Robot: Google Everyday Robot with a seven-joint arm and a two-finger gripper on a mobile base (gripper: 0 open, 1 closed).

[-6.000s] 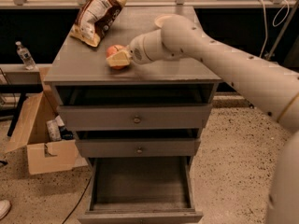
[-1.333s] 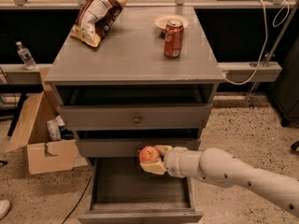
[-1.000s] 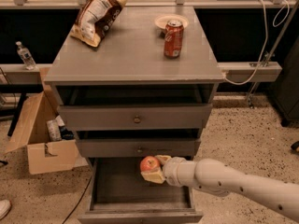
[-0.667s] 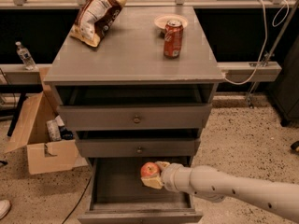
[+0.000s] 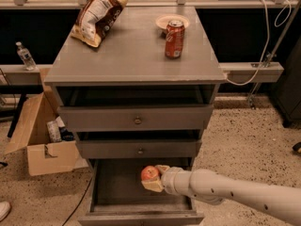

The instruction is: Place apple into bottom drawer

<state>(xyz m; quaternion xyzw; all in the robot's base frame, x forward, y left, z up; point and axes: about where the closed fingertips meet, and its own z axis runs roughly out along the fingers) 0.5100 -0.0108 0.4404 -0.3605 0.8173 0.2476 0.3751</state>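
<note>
1. The gripper is recorded low in the view, inside the opening of the pulled-out bottom drawer. It is carried on a pale arm that enters from the lower right.
2. The apple is clamped at the gripper's tip, on its left end. One of the fingers is pressed under the fruit, and the other is seen at its right side.
3. The apple is noted over the drawer's grey floor, near the middle of its width and just below the front of the middle drawer. Contact with the floor cannot be made out.
4. The red skin is turned toward the camera; most of the fruit is left uncovered above the lower finger.
5. The top drawer and the middle drawer are both seen slightly pulled out.
6. On the cabinet top, a red soda can is stood upright at the right rear, just in front of a small plate.
7. A chip bag is laid at the left rear corner, well apart from the can.
8. An open cardboard box is set on the floor left of the cabinet.
</note>
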